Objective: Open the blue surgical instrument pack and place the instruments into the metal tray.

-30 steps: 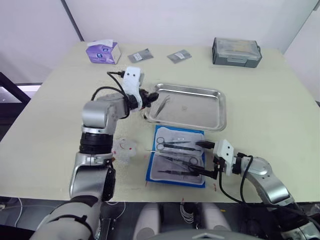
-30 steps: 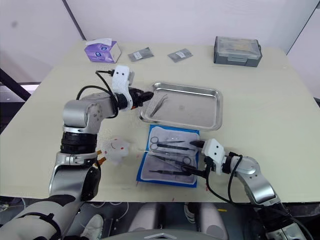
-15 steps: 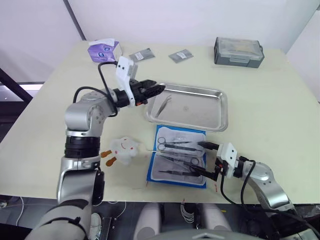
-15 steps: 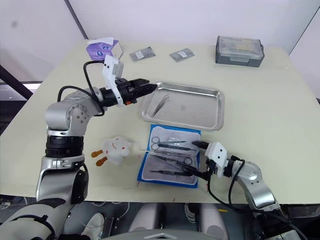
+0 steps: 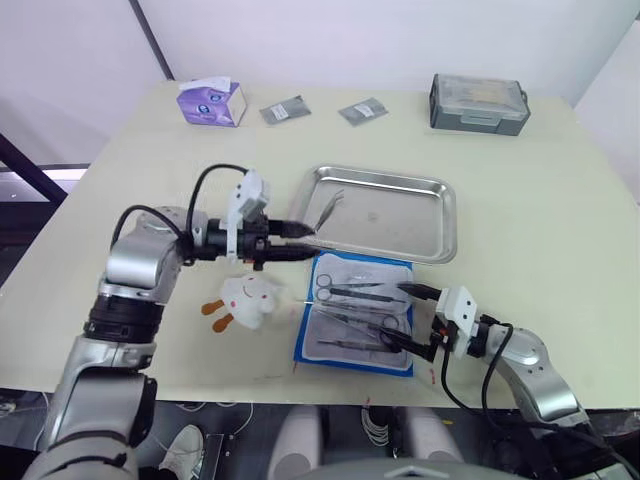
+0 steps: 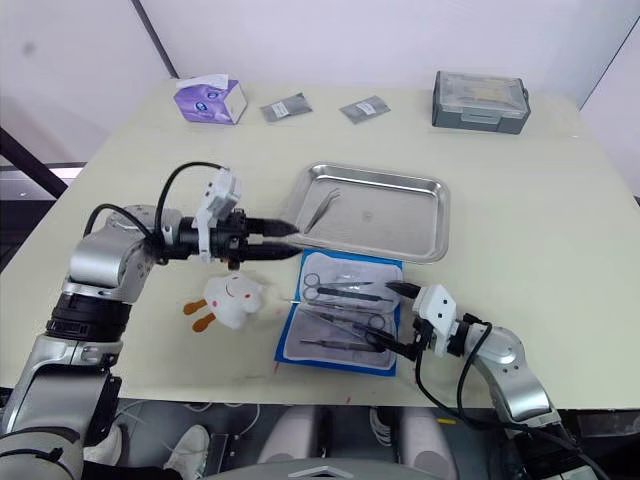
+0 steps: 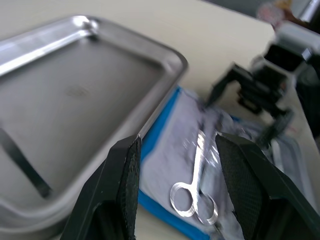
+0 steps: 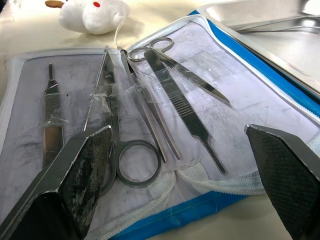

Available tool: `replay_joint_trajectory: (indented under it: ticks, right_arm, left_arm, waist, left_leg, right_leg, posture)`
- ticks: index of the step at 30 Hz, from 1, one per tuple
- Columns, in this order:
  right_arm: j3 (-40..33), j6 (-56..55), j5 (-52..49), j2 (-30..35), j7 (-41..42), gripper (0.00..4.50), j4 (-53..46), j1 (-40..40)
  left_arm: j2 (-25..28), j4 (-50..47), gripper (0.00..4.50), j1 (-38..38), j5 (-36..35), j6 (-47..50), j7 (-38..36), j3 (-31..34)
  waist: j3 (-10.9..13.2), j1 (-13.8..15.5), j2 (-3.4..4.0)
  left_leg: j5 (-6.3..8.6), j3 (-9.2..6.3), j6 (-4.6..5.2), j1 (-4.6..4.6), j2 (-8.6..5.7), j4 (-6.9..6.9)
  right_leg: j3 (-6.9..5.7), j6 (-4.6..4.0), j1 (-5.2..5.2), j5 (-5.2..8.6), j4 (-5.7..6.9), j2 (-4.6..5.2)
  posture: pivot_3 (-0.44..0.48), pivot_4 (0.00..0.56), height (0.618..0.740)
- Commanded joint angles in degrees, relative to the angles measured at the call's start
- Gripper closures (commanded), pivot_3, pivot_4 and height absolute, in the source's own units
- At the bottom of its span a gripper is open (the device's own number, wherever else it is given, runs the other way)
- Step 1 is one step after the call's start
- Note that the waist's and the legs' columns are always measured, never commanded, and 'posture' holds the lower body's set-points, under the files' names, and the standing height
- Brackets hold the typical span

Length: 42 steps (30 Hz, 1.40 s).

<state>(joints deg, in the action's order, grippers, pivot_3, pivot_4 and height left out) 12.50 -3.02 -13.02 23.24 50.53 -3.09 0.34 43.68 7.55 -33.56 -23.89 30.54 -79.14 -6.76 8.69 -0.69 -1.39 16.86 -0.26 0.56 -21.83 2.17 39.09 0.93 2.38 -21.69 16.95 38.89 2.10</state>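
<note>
Over the last second the left gripper has been swung away from the far left corner of the metal tray, lifted slightly, and brought well above the table near the top left corner of the blue pack, its fingers parted and nothing held between them. One pair of tweezers is seen lying in the left end of the tray, so a first transfer is judged done and a return for the next tool is under way. The pack lies open on the table just in front of the tray, its pale lining up, with scissors, forceps and other thin tools tucked in its pockets. The right gripper is kept at the pack's right edge, its fingers spread wide around that edge and empty, much as a second ago. A small white plush toy sits just left of the pack, close under the left arm.
</note>
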Motion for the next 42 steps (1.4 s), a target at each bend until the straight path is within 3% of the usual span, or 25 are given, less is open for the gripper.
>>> replay_joint_trajectory:
  ticks: [1,7,25,27,28,32,42]
  right_arm:
    - [1.7,1.9,1.2,0.1,0.2,0.0,2.5,2.0]
    - [2.0,1.4,2.0,-0.1,-0.1,0.0,3.1,1.3]
    - [2.4,1.7,2.8,-0.3,-0.9,0.0,3.2,1.4]
    - [2.5,1.7,2.9,-0.4,-1.0,0.0,3.2,1.3]
    - [2.6,1.7,2.9,-0.4,-1.0,0.0,3.2,1.3]
    - [2.7,1.9,3.1,-0.4,-1.1,0.0,3.1,1.4]
    - [2.7,2.0,3.2,-0.3,-1.1,0.0,2.8,1.4]
  left_arm:
    - [-0.2,1.9,2.01,-1.4,5.4,-7.5,-1.8,-3.9]
    - [-3.7,6.9,2.01,-4.9,12.4,-14.1,-1.4,-9.3]
    - [-10.0,15.3,2.01,-8.8,17.8,-21.4,-4.8,-13.8]
    - [-11.0,16.8,2.65,-9.4,16.8,-19.9,-5.5,-13.0]
    - [-11.2,17.4,2.73,-9.5,16.3,-19.3,-6.1,-12.8]
    - [-12.3,19.5,4.31,-11.0,13.3,-14.3,-7.6,-10.7]
    - [-12.6,20.1,4.42,-10.3,16.4,-18.0,-8.4,-12.3]
  waist:
    - [0.0,0.1,-0.01]
    - [0.0,-0.1,-0.01]
    - [0.0,-0.2,-0.01]
    - [0.0,-0.1,-0.01]
    - [0.0,-0.1,-0.02]
    - [0.0,-0.3,-0.02]
    - [0.0,-0.3,-0.02]
  left_leg:
    - [0.0,0.0,0.0,0.0,0.0,0.0]
    - [0.0,0.01,0.01,0.0,-0.01,0.0]
    - [0.0,0.0,0.01,0.02,0.03,0.01]
    - [0.0,-0.01,0.02,0.02,0.03,0.01]
    - [0.0,-0.01,0.02,0.02,0.03,0.01]
    - [0.0,-0.01,0.02,0.03,0.03,0.01]
    - [0.0,-0.01,0.02,0.03,0.03,0.01]
  right_leg:
    - [0.0,0.0,0.0,0.0,0.0,0.0]
    - [0.02,0.0,0.01,0.0,0.0,-0.03]
    - [0.03,0.0,0.01,0.0,0.02,-0.1]
    - [0.02,0.0,0.01,0.0,0.03,-0.1]
    - [0.02,0.0,0.01,0.0,0.03,-0.1]
    - [0.03,0.0,0.01,0.0,0.04,-0.11]
    - [0.03,0.0,0.01,0.0,0.04,-0.11]
  posture:
    - [0.0,0.15,0.74]
    - [0.0,0.15,0.74]
    - [0.0,0.15,0.74]
    - [0.0,0.15,0.74]
    - [0.0,0.15,0.74]
    - [0.0,0.15,0.74]
    - [0.0,0.15,0.74]
